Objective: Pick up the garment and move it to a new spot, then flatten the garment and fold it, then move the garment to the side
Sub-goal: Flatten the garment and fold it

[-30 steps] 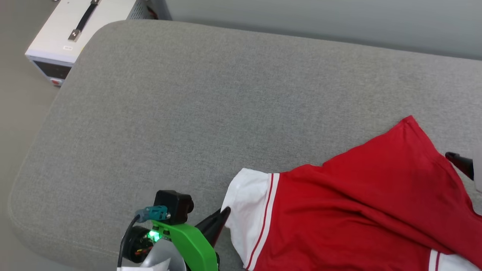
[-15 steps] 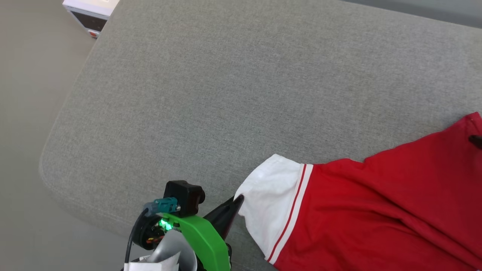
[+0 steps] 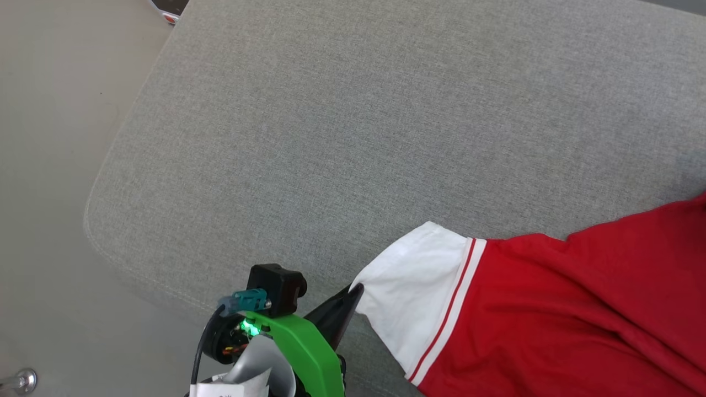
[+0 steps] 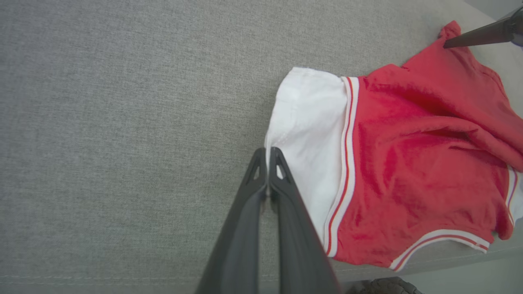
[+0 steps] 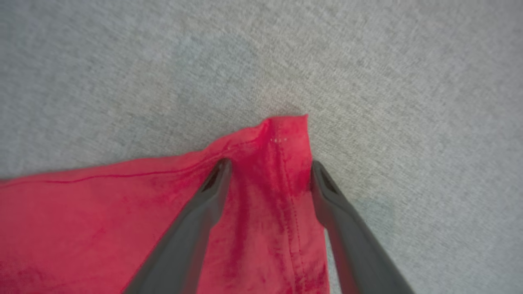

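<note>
Flattening looks like the step in hand: the garment, soft rumpled red knit with a white, stripe-trimmed sleeve, lies on the grey woven cushion. The left gripper has its jaws pressed together at the sleeve hem; the right gripper stands spread astride a red corner, which next needs pinching and pulling taut

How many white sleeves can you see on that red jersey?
2. One sleeve lies spread at the left gripper's shut tips; the other sleeve peeks out at the jersey's far edge, mostly cut off by the frame.
</note>
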